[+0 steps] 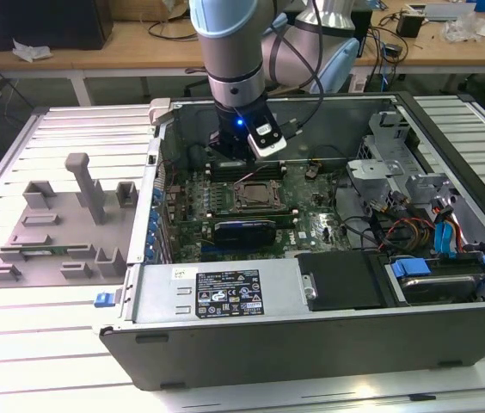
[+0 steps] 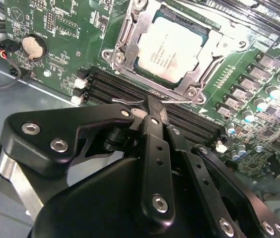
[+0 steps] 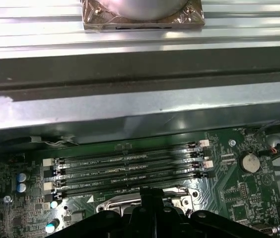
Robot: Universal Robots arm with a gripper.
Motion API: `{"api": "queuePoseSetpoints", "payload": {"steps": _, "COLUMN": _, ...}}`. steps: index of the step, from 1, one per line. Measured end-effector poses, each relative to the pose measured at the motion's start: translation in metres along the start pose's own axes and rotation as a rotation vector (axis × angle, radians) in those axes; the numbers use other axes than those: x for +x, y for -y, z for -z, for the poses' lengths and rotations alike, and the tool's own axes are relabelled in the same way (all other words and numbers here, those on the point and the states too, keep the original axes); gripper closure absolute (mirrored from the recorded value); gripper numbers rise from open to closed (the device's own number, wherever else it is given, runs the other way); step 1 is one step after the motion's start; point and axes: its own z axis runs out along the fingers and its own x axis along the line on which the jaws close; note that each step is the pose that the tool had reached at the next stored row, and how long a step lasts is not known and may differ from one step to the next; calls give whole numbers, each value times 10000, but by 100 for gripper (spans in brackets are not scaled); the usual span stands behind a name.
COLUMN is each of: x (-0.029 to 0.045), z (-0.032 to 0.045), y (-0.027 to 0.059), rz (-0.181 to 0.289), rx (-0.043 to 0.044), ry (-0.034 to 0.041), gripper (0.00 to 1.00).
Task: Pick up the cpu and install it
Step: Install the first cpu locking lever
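The black pincer (image 2: 152, 106), nearest the second wrist view's camera, has its fingers pressed together and holds nothing. Just beyond its tip, the cpu (image 2: 172, 47) lies seated in the socket (image 2: 130, 49) on the green motherboard (image 2: 70, 29); its faint print is unreadable.

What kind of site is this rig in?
Likely a robotics lab or test workshop. An open grey metal desktop computer case lies on a slatted aluminium worktable, grey plastic fixture blocks sit on it beside the case, and wooden benches strewn with cables stand behind.
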Motion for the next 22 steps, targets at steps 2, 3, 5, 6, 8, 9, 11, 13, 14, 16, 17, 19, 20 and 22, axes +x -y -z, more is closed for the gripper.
{"api": "queuePoseSetpoints", "payload": {"steps": 2, "x": 1, "z": -3, "y": -3, "rz": -2, "rx": 1, "ry": 0, "gripper": 89}}
{"api": "queuePoseSetpoints", "payload": {"steps": 3, "x": 1, "z": -3, "y": -3, "rz": -3, "rx": 2, "ry": -1, "gripper": 89}}
{"api": "queuePoseSetpoints", "payload": {"steps": 5, "x": 1, "z": -4, "y": -3, "rz": -5, "rx": 2, "ry": 0, "gripper": 89}}
{"api": "queuePoseSetpoints", "payload": {"steps": 6, "x": 1, "z": -4, "y": -3, "rz": -5, "rx": 1, "ry": 0, "gripper": 89}}
{"api": "queuePoseSetpoints", "payload": {"steps": 8, "x": 0, "z": -5, "y": -6, "rz": -6, "rx": 2, "ry": 0, "gripper": 89}}
{"api": "queuePoseSetpoints", "payload": {"steps": 9, "x": 2, "z": -7, "y": -12, "rz": -8, "rx": 1, "ry": 1, "gripper": 89}}
{"api": "queuePoseSetpoints", "payload": {"steps": 11, "x": 4, "z": -11, "y": -26, "rz": -6, "rx": 2, "ry": 0, "gripper": 89}}
{"api": "queuePoseSetpoints", "payload": {"steps": 13, "x": 5, "z": -14, "y": -35, "rz": -5, "rx": 3, "ry": 1, "gripper": 89}}
{"api": "queuePoseSetpoints", "payload": {"steps": 14, "x": 6, "z": -16, "y": -42, "rz": -5, "rx": 5, "ry": 1, "gripper": 89}}
{"api": "queuePoseSetpoints", "payload": {"steps": 16, "x": 8, "z": -19, "y": -51, "rz": -4, "rx": 7, "ry": 1, "gripper": 89}}
{"api": "queuePoseSetpoints", "payload": {"steps": 17, "x": 8, "z": -20, "y": -56, "rz": -5, "rx": 9, "ry": 1, "gripper": 89}}
{"api": "queuePoseSetpoints", "payload": {"steps": 19, "x": 9, "z": -22, "y": -63, "rz": -4, "rx": 12, "ry": 1, "gripper": 89}}
{"api": "queuePoseSetpoints", "payload": {"steps": 20, "x": 10, "z": -23, "y": -66, "rz": -3, "rx": 15, "ry": 1, "gripper": 89}}
{"api": "queuePoseSetpoints", "payload": {"steps": 22, "x": 10, "z": -24, "y": -70, "rz": -2, "rx": 17, "ry": 1, "gripper": 89}}
